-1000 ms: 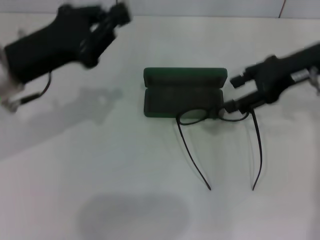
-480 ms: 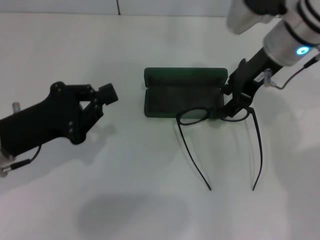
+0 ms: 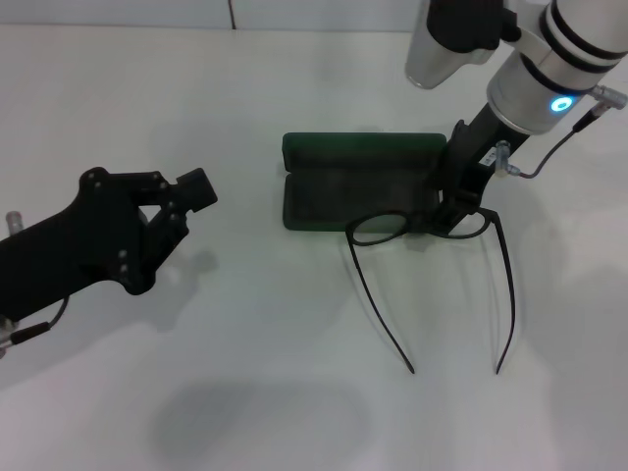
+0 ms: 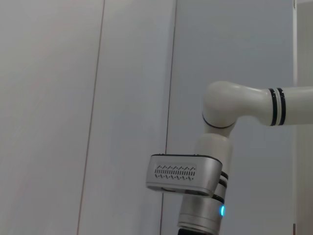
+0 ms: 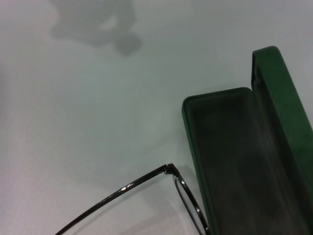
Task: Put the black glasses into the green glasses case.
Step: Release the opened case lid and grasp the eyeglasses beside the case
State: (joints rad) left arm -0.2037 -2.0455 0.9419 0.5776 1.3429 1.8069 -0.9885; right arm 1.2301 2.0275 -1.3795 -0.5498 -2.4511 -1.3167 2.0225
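Head view: right gripper point(image 3: 453, 208) reaches for black glasses point(image 3: 417, 231) beside open green glasses case point(image 3: 358, 182) — left gripper point(image 3: 182, 196) idle, jaws unclear.

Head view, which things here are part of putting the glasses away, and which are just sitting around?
In the job:
- black glasses
- green glasses case, open
- right gripper, at the glasses

Not involved:
- left gripper, off to the left
- white table
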